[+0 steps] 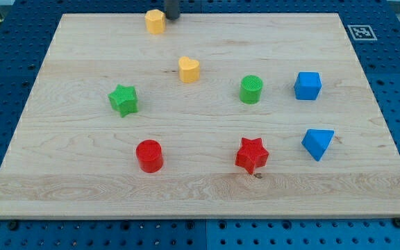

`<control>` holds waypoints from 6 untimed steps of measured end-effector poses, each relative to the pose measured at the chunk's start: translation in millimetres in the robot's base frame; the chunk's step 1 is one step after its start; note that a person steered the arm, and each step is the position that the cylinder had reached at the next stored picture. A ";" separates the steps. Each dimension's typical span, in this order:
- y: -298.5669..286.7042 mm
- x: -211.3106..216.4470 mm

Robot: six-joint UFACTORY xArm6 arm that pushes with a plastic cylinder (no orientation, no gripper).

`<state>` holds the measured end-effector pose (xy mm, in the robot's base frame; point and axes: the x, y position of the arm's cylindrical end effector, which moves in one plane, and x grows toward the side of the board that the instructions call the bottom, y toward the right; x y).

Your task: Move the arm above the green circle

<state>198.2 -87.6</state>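
Observation:
The green circle (251, 89) stands right of the board's middle, in the upper half. My tip (171, 17) shows at the view's top edge, just right of a yellow hexagon block (155, 21). The tip is far up and to the left of the green circle, apart from it. Only the rod's lower end is in view; the rest is cut off by the frame.
A yellow heart (189, 69) lies between the tip and the green circle. A blue cube (307, 85) sits right of the circle. A green star (123, 100), a red cylinder (149, 155), a red star (252, 154) and a blue triangular block (317, 143) also sit on the wooden board (82, 187).

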 end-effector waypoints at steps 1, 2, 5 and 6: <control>-45.3 23.1; -39.7 20.7; -6.1 74.3; -31.2 61.4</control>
